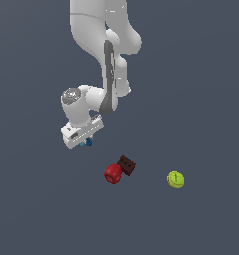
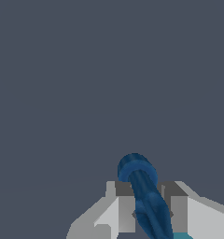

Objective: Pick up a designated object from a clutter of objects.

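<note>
Gripper (image 1: 84,141): one, white, hanging from the single white arm (image 1: 104,35) in the upper middle of the exterior view; its two fingers (image 2: 126,212) are pinching the dark blue piece (image 2: 144,198) between them, the jaws pressed against its sides in the wrist view.

Dark blue piece: one; sitting in the grip just beneath the white hand, showing in the exterior view only as a small blue speck at the fingertips; in the wrist view it is appearing as a glossy blue rod with a rounded ringed end, reaching out past the fingertips; whether it is touching the floor cannot be told.

Teal sliver (image 2: 181,236): one, peeking out at the edge of the wrist view beside a finger; too little is showing to identify it.

Red ball (image 1: 113,173): one; lying on the grey floor (image 1: 201,99) near the gripper, toward the exterior view's right.

Dark brown block (image 1: 127,165): one; tilted, touching the red ball on its right side in the exterior view.

Yellow-green ball (image 1: 176,179): one; lying well apart from the red-and-brown pair, farther toward the exterior view's right.
</note>
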You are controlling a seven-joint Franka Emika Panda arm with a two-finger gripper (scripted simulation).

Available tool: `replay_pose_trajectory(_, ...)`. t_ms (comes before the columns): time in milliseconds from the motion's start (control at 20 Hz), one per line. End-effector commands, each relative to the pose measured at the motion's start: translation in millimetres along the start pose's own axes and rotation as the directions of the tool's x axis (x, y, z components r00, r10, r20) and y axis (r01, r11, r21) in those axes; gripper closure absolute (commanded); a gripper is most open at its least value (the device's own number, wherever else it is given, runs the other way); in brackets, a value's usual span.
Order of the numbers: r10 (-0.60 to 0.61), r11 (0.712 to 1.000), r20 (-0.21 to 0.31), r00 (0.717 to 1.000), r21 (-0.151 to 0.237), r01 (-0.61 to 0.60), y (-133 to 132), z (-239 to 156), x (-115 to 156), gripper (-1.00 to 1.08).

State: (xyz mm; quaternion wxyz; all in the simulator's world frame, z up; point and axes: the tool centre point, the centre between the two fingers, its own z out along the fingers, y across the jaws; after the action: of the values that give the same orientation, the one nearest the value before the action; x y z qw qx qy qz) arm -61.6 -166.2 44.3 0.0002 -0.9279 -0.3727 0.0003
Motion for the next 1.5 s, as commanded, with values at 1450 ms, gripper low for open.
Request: replay_pose_trajectory(1450,0.001,1.0,0.002,1.0,-0.002,-0.001,16,-222,142,1.08)
